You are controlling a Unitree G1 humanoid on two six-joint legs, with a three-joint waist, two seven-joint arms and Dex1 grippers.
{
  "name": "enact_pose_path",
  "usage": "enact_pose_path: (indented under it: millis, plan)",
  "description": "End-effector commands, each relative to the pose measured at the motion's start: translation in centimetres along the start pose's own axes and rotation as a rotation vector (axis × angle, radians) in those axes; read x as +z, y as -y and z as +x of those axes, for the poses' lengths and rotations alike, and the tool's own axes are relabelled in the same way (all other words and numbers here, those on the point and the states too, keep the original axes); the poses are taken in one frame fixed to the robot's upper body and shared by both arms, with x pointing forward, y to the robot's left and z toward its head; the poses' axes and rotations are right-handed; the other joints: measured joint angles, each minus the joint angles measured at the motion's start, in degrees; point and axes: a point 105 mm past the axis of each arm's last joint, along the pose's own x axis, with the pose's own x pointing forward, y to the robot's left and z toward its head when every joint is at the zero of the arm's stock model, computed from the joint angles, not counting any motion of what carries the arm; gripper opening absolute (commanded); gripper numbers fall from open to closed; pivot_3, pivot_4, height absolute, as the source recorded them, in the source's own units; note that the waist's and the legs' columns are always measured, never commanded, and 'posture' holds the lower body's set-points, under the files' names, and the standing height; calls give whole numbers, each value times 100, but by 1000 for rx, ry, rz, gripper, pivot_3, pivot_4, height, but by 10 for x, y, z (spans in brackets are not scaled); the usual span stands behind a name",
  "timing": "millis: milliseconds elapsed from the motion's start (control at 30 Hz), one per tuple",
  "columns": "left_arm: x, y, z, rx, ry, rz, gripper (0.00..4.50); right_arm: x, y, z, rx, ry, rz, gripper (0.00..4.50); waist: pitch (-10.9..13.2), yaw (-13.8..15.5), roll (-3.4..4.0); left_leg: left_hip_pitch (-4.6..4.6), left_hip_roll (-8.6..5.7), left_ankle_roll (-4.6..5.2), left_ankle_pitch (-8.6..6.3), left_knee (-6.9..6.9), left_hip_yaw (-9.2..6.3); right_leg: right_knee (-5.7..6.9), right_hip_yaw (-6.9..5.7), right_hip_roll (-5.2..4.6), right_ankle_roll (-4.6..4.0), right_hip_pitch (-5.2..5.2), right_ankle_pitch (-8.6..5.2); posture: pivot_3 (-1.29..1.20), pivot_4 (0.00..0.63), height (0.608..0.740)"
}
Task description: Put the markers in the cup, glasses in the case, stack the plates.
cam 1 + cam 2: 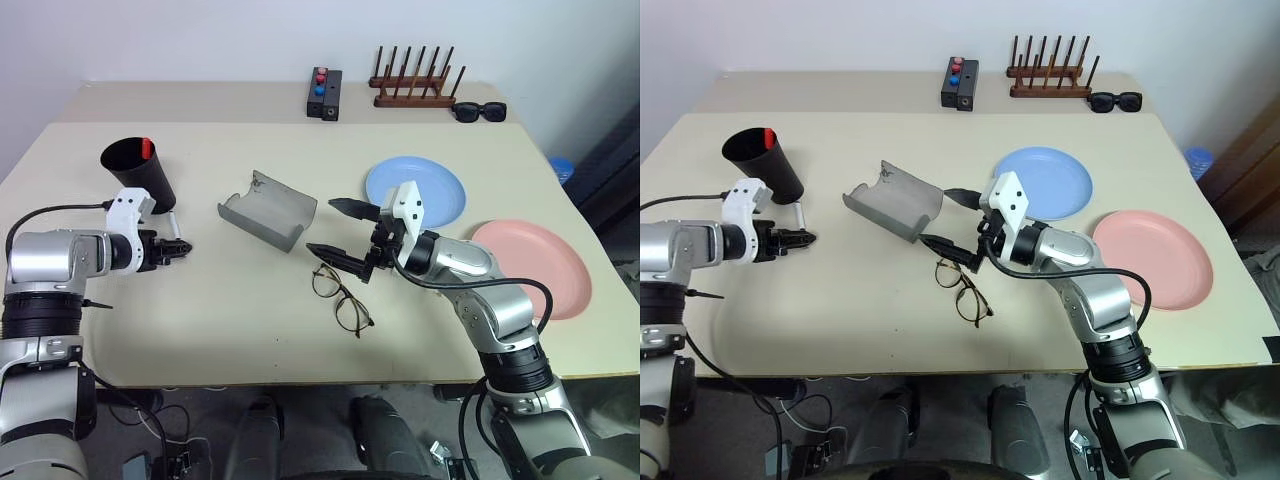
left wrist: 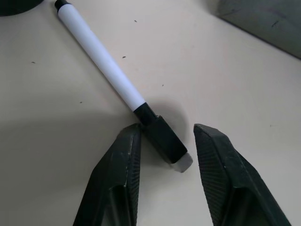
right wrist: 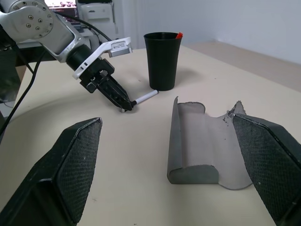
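The white marker lies flat on the table beside the black cup. My left gripper is open, its fingers straddling the marker's black cap; one finger touches it and the other stands a little off. A red-capped marker sticks up inside the cup. My right gripper hovers wide open and holds nothing, between the open grey case and the wire glasses lying on the table. The blue plate and the pink plate sit apart on the right.
A black box with red and blue buttons, a wooden peg rack and black sunglasses stand along the table's far edge. Bare tabletop stretches in front of the case and the glasses.
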Motion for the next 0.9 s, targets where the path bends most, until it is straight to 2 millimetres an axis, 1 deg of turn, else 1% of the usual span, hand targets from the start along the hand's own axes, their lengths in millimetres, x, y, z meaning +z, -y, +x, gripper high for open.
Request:
enact_pose_path:
  millis: [33, 100, 200, 267, 300, 467, 567, 633, 700, 767, 900]
  plan:
    - [-13, 5, 10, -23, -34, -24, 2047, 7, -4, 2, 19, 33, -28, 4500, 0, 2, 0, 1, 0, 0, 0, 0, 0, 1, 0, 0, 0, 0, 0, 0, 150, 740]
    - [-13, 6, 10, -29, -24, -26, 2047, 7, -4, 2, 20, 33, -29, 4500, 0, 2, 0, 3, 0, 0, 0, 2, 0, 2, 0, 0, 0, 2, 0, 0, 150, 740]
    - [-10, 7, 10, -34, 10, -32, 1183, 9, -4, 3, 22, 34, -31, 4500, 0, 2, 0, 3, 0, 0, 0, 3, 0, 1, 0, 0, 0, 2, 0, 0, 150, 740]
    - [-9, 7, 10, -30, 18, -30, 163, 9, -4, 3, 24, 34, -32, 4500, 0, 2, 0, 2, 0, 0, 0, 2, 0, 1, 0, 0, 0, 2, 0, 0, 150, 740]
    - [-9, 7, 10, -26, 21, -27, 70, 9, -4, 3, 24, 33, -33, 4500, 0, 2, 0, 2, 0, 0, 0, 2, 0, 1, 0, 0, 0, 2, 0, 0, 150, 740]
    - [-5, 4, 9, 20, 53, -15, 70, 10, -4, 3, 26, 29, -36, 4500, 0, 4, 0, 3, 0, 0, 0, 3, -1, 1, 0, 0, 0, 3, 0, 0, 150, 740]
    - [1, 5, 6, 45, 99, 27, 70, 10, -4, 2, 26, 28, -37, 4500, 0, 4, 0, 3, 0, 0, 0, 4, -1, 1, 0, 0, 0, 3, 0, 0, 150, 740]
    - [13, 13, 2, 32, 183, 96, 70, 10, -4, 2, 27, 26, -39, 4500, 0, -1, 0, 3, 0, 0, 0, 4, -1, 2, 0, 0, -1, 3, 0, 0, 150, 740]
    - [19, 21, -5, 22, 237, 141, 70, 10, -4, 1, 29, 25, -41, 4500, 2, -7, -4, 1, 0, 0, 0, 4, -1, 1, 0, 0, -1, 2, 1, 0, 150, 740]
    - [27, 23, -13, 40, 300, 171, 70, 11, -3, 1, 29, 26, -44, 4500, 4, -18, -6, -3, 0, 0, 0, 3, -1, -1, 0, 0, 0, -1, 1, 0, 150, 740]
    - [60, 28, -43, 152, 598, 298, 70, 18, 2, 3, 8, 49, -64, 4500, 4, -38, -6, -3, 2, 0, 0, -1, -1, -1, 0, 0, -1, -4, 1, 0, 150, 740]
